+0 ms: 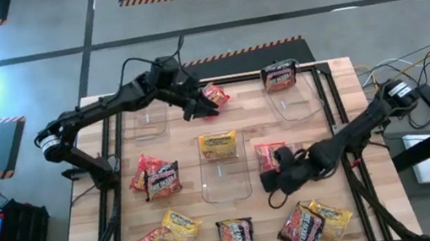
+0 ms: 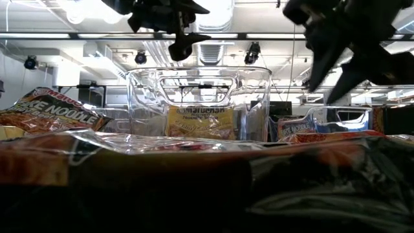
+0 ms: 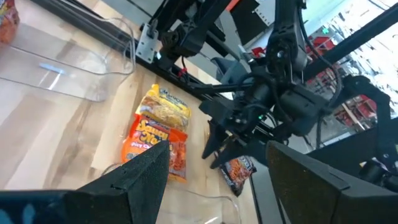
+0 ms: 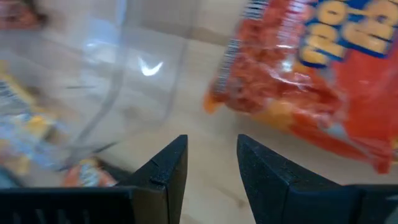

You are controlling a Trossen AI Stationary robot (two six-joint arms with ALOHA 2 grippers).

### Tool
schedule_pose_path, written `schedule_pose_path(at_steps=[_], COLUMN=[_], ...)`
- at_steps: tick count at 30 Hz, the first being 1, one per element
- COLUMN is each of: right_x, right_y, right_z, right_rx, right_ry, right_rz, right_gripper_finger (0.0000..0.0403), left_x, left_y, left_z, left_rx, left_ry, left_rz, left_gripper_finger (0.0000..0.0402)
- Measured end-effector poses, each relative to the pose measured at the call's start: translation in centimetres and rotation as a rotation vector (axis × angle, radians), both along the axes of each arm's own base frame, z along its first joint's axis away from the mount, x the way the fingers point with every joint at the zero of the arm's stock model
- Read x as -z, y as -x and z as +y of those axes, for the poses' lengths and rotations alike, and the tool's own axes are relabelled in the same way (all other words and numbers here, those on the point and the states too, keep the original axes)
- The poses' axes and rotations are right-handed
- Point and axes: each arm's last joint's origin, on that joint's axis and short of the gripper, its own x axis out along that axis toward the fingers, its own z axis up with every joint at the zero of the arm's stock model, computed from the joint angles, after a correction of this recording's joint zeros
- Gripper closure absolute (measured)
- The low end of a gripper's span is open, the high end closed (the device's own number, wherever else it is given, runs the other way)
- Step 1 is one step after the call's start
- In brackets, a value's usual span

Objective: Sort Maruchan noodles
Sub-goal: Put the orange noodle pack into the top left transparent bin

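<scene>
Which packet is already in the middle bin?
Start at the wooden table and find the clear middle bin of the three, between the two arms. The yellow packet lies at its far end. It is the only packet in that bin; the dark packet sits in the right bin.

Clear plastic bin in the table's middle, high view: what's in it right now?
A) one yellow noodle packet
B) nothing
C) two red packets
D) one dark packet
A: the clear plastic bin in the middle holds a single yellow crinkly noodle packet at its far end; the low view shows that yellow packet through the bin's wall too.
</scene>
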Motion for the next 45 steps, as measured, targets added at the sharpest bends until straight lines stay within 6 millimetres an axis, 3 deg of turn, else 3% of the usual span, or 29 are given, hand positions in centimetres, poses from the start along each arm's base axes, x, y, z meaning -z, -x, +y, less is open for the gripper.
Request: schedule_pose_path(at_steps=[12, 20, 34, 40, 45], right_x=[1.6, 2.8, 5.4, 6.1, 6.3], right_y=[0.3, -0.1, 0.1, -0.1, -0.1], right_z=[-0.4, -0.1, 2.1, 1.9, 1.8], right_rx=[0.077, 0.165, 0.284, 0.291, 0.265], right_ry=[0.127, 0.093, 0.051, 0.088, 0.134], right_rz=[0.091, 0.108, 0.149, 0.164, 0.166], right_gripper_finger=[0.0275, 0.0275, 0.0276, 0.0276, 0.0279], left_x=[0.0, 0.0, 0.1, 1.5, 4.2], left_y=[-0.2, -0.2, -0.1, -1.0, -2.6], left_z=[-0.3, -0.3, 0.0, 0.2, 0.3], left_rx=[-0.034, -0.034, -0.022, 0.049, 0.063], left_ry=[-0.013, -0.021, -0.068, -0.016, 0.053], left_rz=[0.012, 0.008, -0.004, 0.018, 0.102], left_gripper_finger=[0.0152, 0.0152, 0.0152, 0.0152, 0.0152])
